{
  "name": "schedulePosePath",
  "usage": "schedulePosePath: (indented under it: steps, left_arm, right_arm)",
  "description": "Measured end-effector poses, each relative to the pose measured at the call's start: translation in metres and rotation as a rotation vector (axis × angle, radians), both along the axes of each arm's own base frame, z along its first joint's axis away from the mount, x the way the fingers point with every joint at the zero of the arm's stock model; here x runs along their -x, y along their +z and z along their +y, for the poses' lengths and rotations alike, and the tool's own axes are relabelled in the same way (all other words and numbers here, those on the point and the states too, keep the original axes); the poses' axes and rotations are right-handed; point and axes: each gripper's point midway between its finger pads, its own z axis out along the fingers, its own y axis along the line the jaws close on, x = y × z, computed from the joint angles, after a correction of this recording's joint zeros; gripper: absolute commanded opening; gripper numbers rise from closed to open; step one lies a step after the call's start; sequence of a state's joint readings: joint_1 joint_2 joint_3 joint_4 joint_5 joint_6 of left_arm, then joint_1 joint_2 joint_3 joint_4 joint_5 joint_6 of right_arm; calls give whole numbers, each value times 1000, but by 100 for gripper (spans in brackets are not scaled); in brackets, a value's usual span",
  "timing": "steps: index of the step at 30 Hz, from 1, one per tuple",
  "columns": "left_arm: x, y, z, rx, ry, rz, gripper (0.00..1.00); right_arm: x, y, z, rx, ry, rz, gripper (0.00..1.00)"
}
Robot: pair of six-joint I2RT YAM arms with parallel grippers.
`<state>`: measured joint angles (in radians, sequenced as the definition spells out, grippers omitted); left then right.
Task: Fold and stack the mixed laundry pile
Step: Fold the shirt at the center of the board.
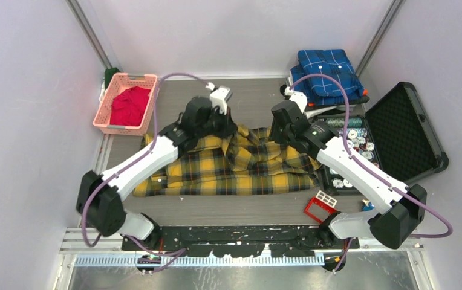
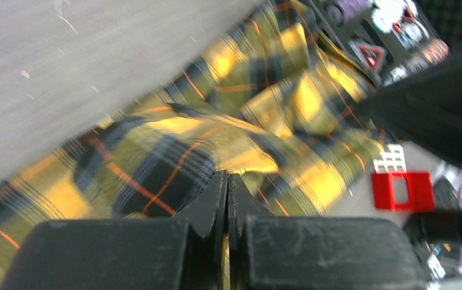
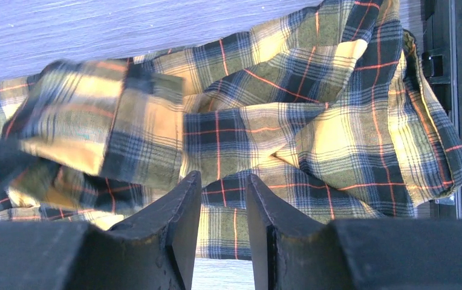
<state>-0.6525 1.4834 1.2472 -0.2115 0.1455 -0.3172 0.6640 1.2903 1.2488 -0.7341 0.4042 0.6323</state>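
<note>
At the far edge of the yellow-and-black plaid shirt [image 1: 240,172], rumpled centre-scene, the left gripper [image 2: 227,181] has its jaws together and the right gripper [image 3: 222,187] has them apart over the cloth — likely placed to pull it flat for folding — while the red T-shirt [image 1: 130,106] lies in the far-left basket [image 1: 104,118].

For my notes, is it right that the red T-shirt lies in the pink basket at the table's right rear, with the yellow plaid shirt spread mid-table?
Not quite: the top external view shows the pink basket holding the red T-shirt at the left rear; the yellow plaid shirt is spread mid-table.
</note>
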Motion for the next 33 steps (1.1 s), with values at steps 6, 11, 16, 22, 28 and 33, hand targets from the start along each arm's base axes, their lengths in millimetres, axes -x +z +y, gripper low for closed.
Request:
schedulePosePath:
  steps: [6, 11, 16, 22, 28, 33]
  left_arm:
    - [73, -46, 18, 116, -127, 56, 57]
    - [120, -82, 38, 177, -146, 140, 100]
    - [120, -53, 69, 178, -11, 33, 99]
    - [71, 0, 70, 55, 167, 14, 84]
    - [50, -45, 16, -194, 148, 127, 83]
    - [40, -101, -9, -428, 146, 205, 82]
  right_arm:
    - [-4, -1, 2, -26, -36, -3, 37]
    - [-7, -1, 2, -42, -56, -14, 37]
    - [-4, -10, 0, -32, -68, 4, 37]
    - [-7, -27, 3, -6, -70, 45, 35]
    - [-4, -43, -3, 35, -82, 80, 36]
    - [13, -54, -33, 100, -144, 104, 37]
